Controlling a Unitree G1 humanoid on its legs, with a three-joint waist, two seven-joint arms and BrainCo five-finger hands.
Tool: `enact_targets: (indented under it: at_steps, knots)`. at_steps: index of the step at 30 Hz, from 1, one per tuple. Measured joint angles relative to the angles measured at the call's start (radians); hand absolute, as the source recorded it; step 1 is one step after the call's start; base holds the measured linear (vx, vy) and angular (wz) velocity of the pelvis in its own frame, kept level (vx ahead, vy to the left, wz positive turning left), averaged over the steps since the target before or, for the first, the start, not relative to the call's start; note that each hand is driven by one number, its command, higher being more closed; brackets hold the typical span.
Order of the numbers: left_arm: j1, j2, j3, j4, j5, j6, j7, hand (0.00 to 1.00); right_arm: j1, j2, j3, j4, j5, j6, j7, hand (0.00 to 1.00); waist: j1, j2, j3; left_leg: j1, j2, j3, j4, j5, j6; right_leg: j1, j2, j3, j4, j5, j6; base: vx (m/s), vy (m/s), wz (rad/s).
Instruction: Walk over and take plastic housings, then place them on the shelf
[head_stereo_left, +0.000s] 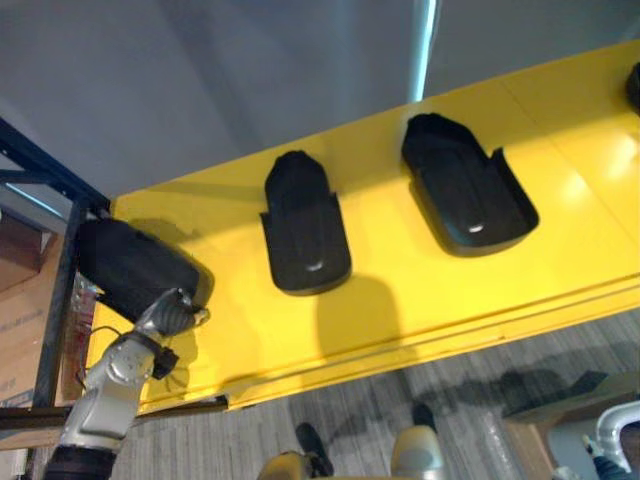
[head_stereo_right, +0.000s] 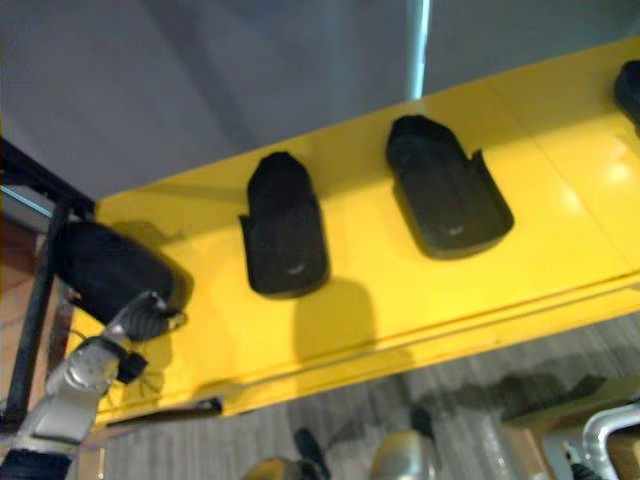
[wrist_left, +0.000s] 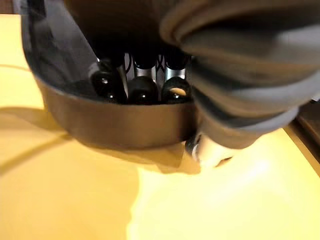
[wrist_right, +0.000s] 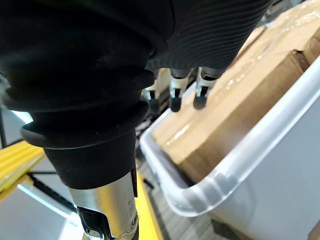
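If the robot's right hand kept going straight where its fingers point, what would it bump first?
Probably the brown wrapped box in the white bin. The right hand points its fingers at it, though depth is unclear.

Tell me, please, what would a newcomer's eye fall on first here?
The bright yellow shelf stands out, with a black middle housing and a right housing lying on it. At its left end, the left robot hand grips a third housing by its wall.

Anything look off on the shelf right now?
The leftmost black plastic housing, gripped by the left hand, juts past the left end of the yellow shelf. The second housing and third housing lie fully on it.
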Motion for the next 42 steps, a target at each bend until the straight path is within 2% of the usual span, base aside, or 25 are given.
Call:
enact_targets:
  at_steps: [6, 8, 9, 11, 12, 16, 21, 25, 29, 34, 38, 41, 42]
  knots:
    - [-0.002, 0.06, 0.0, 0.0, 0.061, -0.125, 0.017, 1.0, -0.007, -0.025, 0.0, 0.019, 0.0, -0.001, 0.0, 0.0, -0.003, 0.021, 0.005, 0.004, -0.003, -0.002, 0.0, 0.001, 0.002, 0.001, -0.002, 0.0, 0.0, 0.0, 0.0, 0.0, 0.0, 0.0]
    - [-0.002, 0.077, 0.0, 0.002, 0.069, -0.152, 0.028, 1.0, -0.008, -0.035, 0.0, 0.038, 0.0, -0.002, 0.0, 0.0, -0.004, 0.026, 0.003, 0.007, -0.003, -0.001, -0.001, 0.001, 0.002, 0.002, -0.002, 0.001, 0.0, 0.0, 0.0, 0.0, -0.002, -0.02]
    - [-0.003, 0.1, 0.0, 0.006, 0.069, -0.184, 0.029, 1.0, -0.008, -0.042, 0.0, 0.052, 0.0, -0.002, 0.0, 0.0, -0.005, 0.029, 0.001, 0.014, -0.003, -0.001, -0.003, 0.001, 0.002, 0.006, -0.002, 0.003, -0.002, 0.0, 0.0, 0.0, -0.004, -0.04]
    - [-0.004, 0.116, 0.0, 0.009, 0.068, -0.211, 0.029, 1.0, -0.008, -0.047, 0.0, 0.055, 0.0, -0.002, 0.0, 0.0, -0.009, 0.032, -0.002, 0.018, -0.004, -0.002, -0.004, 0.001, 0.002, 0.012, -0.002, 0.003, -0.004, 0.0, 0.0, 0.0, -0.001, -0.02]
    - [-0.004, 0.132, -0.001, 0.019, 0.064, -0.247, 0.029, 1.0, -0.009, -0.047, 0.0, 0.056, 0.0, -0.002, 0.001, 0.0, -0.01, 0.033, -0.002, 0.018, -0.004, -0.002, -0.005, 0.001, 0.002, 0.011, -0.002, 0.003, -0.005, 0.0, 0.0, 0.0, 0.0, 0.0]
    - [-0.005, 0.147, -0.009, 0.051, 0.062, -0.309, 0.025, 1.0, -0.017, -0.056, 0.0, 0.085, 0.0, -0.003, 0.005, 0.0, -0.018, 0.033, -0.002, 0.019, -0.005, -0.002, -0.007, 0.002, 0.001, 0.011, -0.002, 0.003, -0.006, 0.0, 0.001, 0.0, 0.0, 0.0]
    - [-0.017, 0.211, -0.035, 0.061, 0.063, -0.313, 0.023, 1.0, -0.036, -0.059, 0.001, 0.098, 0.0, -0.004, 0.02, 0.0, -0.03, 0.033, -0.002, 0.024, -0.006, -0.002, -0.01, 0.002, 0.001, 0.012, -0.002, 0.007, -0.006, 0.0, 0.001, 0.0, -0.002, -0.02]
    - [-0.053, 0.213, -0.035, 0.067, 0.067, -0.321, 0.0, 1.0, -0.037, -0.062, 0.001, 0.106, 0.0, -0.004, 0.02, 0.0, -0.029, 0.033, -0.002, 0.032, -0.007, 0.004, -0.014, 0.002, 0.001, 0.014, -0.002, 0.016, -0.006, 0.001, 0.002, 0.0, 0.001, -0.06]
    - [-0.069, 0.251, -0.065, 0.071, 0.094, -0.378, -0.06, 1.0, -0.037, -0.064, 0.001, 0.114, 0.0, -0.004, 0.023, 0.0, -0.035, 0.034, -0.002, 0.033, -0.008, 0.008, -0.014, 0.002, 0.001, 0.011, -0.002, 0.021, -0.007, 0.002, 0.003, -0.01, -0.003, -0.02]
    - [-0.095, 0.298, -0.088, 0.07, 0.153, -0.416, -0.109, 1.0, -0.039, -0.064, 0.001, 0.114, 0.0, -0.003, 0.041, 0.0, -0.039, 0.035, -0.003, 0.032, -0.009, 0.008, -0.014, 0.002, 0.001, 0.011, -0.003, 0.021, -0.011, 0.003, 0.006, 0.0, 0.0, 0.0]
    - [-0.144, 0.369, -0.142, 0.054, 0.154, -0.469, -0.139, 1.0, -0.045, -0.075, 0.001, 0.114, 0.0, -0.003, 0.044, 0.0, -0.045, 0.041, -0.007, 0.032, -0.014, 0.005, -0.014, 0.002, 0.001, 0.013, -0.008, 0.022, -0.016, 0.007, 0.01, 0.0, 0.0, 0.0]
    - [-0.171, 0.392, -0.161, 0.032, 0.138, -0.487, -0.174, 1.0, -0.05, -0.087, 0.001, 0.114, 0.0, -0.002, 0.044, 0.0, -0.056, 0.049, -0.01, 0.032, -0.016, -0.001, -0.015, 0.002, 0.001, 0.014, -0.011, 0.023, -0.019, 0.008, 0.012, 0.0, 0.0, 0.0]
    - [-0.184, 0.409, -0.164, 0.022, 0.135, -0.493, -0.206, 1.0, -0.053, -0.091, 0.001, 0.114, 0.0, -0.001, 0.044, 0.0, -0.061, 0.053, -0.01, 0.032, -0.016, -0.009, -0.015, 0.002, 0.001, 0.015, -0.01, 0.023, -0.02, 0.009, 0.012, 0.0, 0.0, 0.0]
